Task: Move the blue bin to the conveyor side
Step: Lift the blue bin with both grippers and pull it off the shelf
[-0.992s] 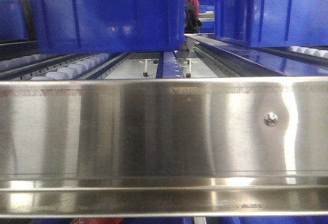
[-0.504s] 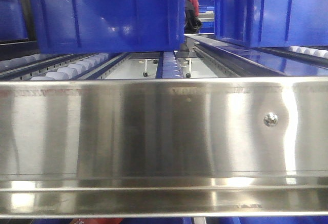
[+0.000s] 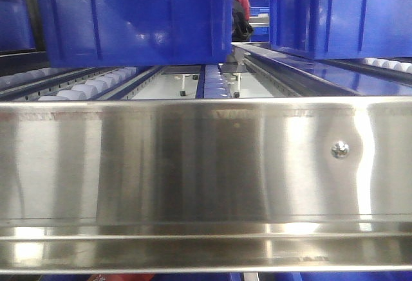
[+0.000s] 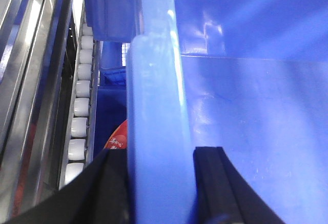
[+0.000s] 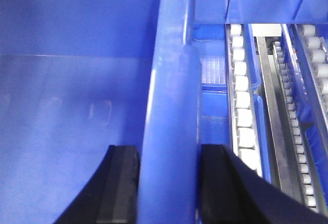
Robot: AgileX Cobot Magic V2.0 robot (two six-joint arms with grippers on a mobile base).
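Filling the upper left of the front view: a blue bin (image 3: 135,17), glossy and ribbed, its top hidden behind the lighter blue strip of the held bin. Sits over a rack of white rollers (image 3: 77,88); cannot tell whether its base touches them. Blocking the whole lower half of that view, a broad steel rail (image 3: 193,165) with one screw (image 3: 340,150) toward the right. In the upper right, a second bin (image 3: 341,14), set apart from the first. Through the gap between them, a glimpse of someone in red (image 3: 239,1), far back.

Left claw (image 4: 161,183) pinching the held bin's thick rim, one black finger (image 4: 218,183) inside the wall and the other outside. Along the left of that frame, a row of rollers and slanting steel bars (image 4: 25,80). Just beside the outer finger, an orange-red patch with writing (image 4: 119,139), too small to read.

Right claw (image 5: 171,188) likewise clamped on the rim, a black finger on either side. At the right of that frame, more roller tracks alongside the bin, close by.
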